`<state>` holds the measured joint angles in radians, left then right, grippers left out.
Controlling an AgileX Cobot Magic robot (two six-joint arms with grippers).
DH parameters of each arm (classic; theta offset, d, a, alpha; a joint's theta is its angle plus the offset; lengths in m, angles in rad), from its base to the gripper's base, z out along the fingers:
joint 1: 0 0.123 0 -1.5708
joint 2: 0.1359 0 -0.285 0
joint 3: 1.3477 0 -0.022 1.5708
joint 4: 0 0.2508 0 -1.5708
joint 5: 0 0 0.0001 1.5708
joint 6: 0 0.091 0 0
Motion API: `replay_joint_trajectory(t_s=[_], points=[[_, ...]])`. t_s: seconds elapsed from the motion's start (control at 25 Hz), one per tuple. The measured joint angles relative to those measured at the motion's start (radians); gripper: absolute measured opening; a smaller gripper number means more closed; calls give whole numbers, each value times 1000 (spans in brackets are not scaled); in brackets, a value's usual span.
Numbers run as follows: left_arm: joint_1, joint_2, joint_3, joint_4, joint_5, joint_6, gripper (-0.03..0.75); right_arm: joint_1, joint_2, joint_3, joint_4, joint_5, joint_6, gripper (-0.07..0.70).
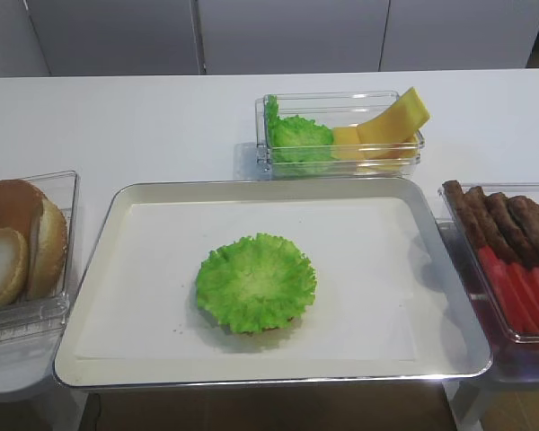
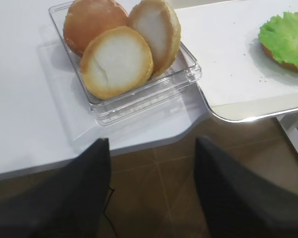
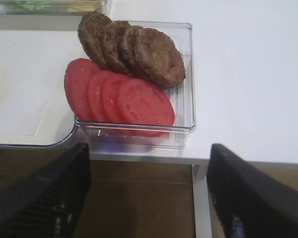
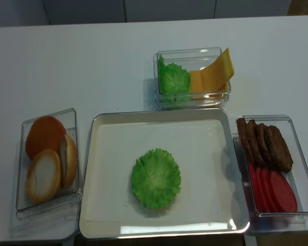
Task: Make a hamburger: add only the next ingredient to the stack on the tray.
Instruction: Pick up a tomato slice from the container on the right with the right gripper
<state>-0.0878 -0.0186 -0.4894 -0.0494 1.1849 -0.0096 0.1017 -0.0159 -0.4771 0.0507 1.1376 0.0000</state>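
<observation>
The stack (image 1: 256, 281) is a ruffled green lettuce leaf over a bun, lying at the middle of the paper-lined silver tray (image 1: 153, 269). It also shows in the left wrist view, stack (image 2: 286, 37), at the top right. Several red tomato slices (image 3: 144, 104) overlap in a clear tub right of the tray, in front of the brown patties (image 3: 134, 49). My right gripper (image 3: 149, 198) hangs open and empty just past the table's front edge, short of that tub. Just as empty, my left gripper (image 2: 151, 193) is open off the front edge, near the bun tub. Neither gripper shows in the high views.
A clear tub of bun halves (image 1: 18, 251) sits left of the tray. Behind the tray, another tub (image 1: 341, 135) holds loose lettuce and yellow cheese. The tomato and patty tub (image 4: 269, 164) touches the tray's right rim. Brown floor lies below both grippers.
</observation>
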Motion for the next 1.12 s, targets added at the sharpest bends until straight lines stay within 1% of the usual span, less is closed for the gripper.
replay_joint_trajectory(t_s=[0.56,1.12], points=[[0,0,0,0,0,0,402,0,0,0,0,0,0,568],[0,0,0,0,0,0,402,0,0,0,-2,0,21,568]])
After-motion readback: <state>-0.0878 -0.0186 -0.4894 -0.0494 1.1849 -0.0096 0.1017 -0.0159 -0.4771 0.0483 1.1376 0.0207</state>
